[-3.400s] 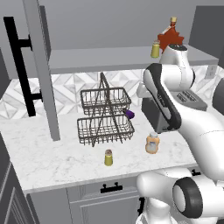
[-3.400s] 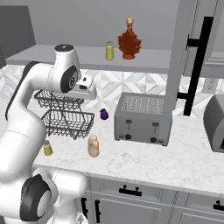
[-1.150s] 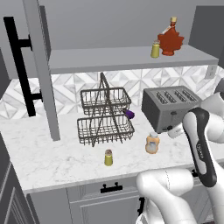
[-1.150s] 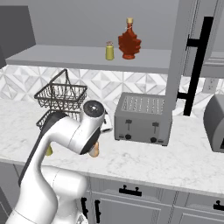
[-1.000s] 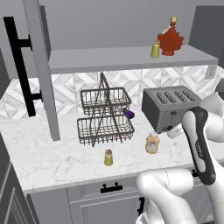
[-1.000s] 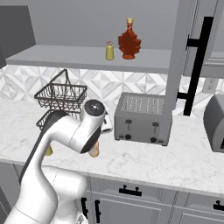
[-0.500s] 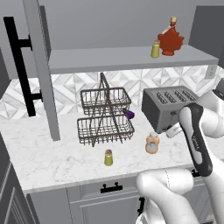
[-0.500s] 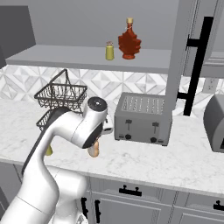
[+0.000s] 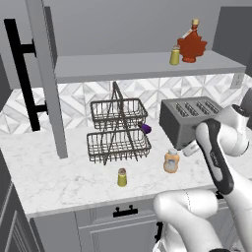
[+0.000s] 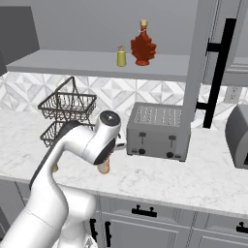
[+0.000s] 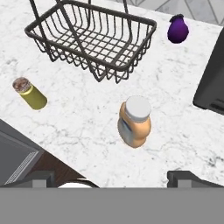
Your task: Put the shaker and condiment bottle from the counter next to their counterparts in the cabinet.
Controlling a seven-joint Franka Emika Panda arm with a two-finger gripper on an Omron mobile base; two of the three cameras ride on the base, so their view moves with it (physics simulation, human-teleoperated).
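Nothing stowed yet. Condiment bottle point(image 11: 134, 121) seen at frame centre, shaker point(image 11: 29, 93) at left, both on counter point(image 11: 87, 118). Gripper point(image 11: 111, 180) spread wide, empty, poised over bottle. Counterparts point(image 9: 187, 46) on cabinet point(image 9: 147, 65) shelf, upper right.

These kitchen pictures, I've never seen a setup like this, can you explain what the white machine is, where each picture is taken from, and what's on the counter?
The white machine is a robot arm in a simulated kitchen. Two pictures come from cameras behind it, left and right. The third looks down from a camera on its hand.

On the marble counter stand a small yellow shaker, a squat orange condiment bottle, a two-tier wire basket, a small purple item and a toaster. On the cabinet shelf above sit a matching shaker and a dark-red bottle.

The gripper is open above the condiment bottle and holds nothing.
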